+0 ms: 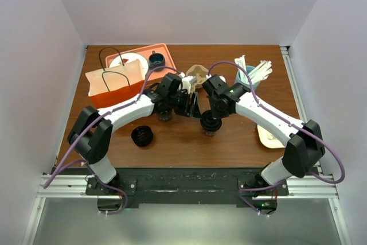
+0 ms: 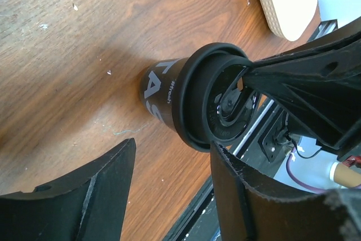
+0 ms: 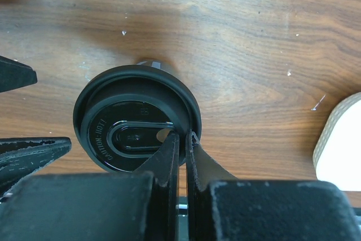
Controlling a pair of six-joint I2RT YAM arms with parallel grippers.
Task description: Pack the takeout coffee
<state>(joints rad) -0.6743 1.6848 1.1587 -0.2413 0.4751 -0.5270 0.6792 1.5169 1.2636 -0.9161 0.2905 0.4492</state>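
While the right jaws sit clenched, tips bearing on the lid's rim, the takeout coffee (image 1: 210, 123) hangs above the counter (image 1: 189, 144), about mid-width and nearer the near edge than the far. Left jaws are part open, high beside the cup's wall, not touching it that I can see (a handover, by the look of it). Next up, I'd say: close squarely below the lid, right lets off, then over to the paper bag (image 1: 114, 84) toward the far-left corner.
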